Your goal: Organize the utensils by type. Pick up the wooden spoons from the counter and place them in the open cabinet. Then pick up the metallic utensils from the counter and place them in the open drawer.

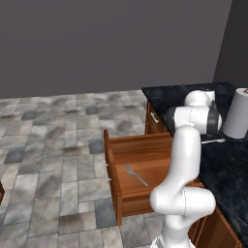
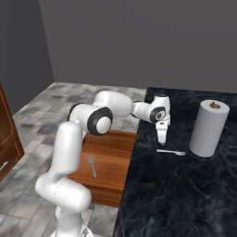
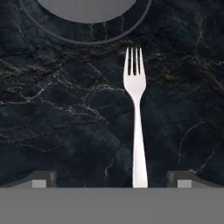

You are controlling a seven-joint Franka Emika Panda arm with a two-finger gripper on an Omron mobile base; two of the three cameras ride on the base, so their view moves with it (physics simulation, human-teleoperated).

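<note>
One fork [image 1: 135, 175] already lies in the open drawer [image 1: 145, 150], the other fork [image 2: 170, 152] is left on the counter [image 2: 185, 194] beside the paper roll [image 2: 208, 128], directly under the spread, empty gripper [image 2: 162, 137]; the spoons are presumably stowed.

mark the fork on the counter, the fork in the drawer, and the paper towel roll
fork on the counter [image 3: 138, 131], hand view, mid handle
fork in the drawer [image 1: 136, 175], left base view, handle
paper towel roll [image 2: 208, 128], right base view, side of roll
</note>
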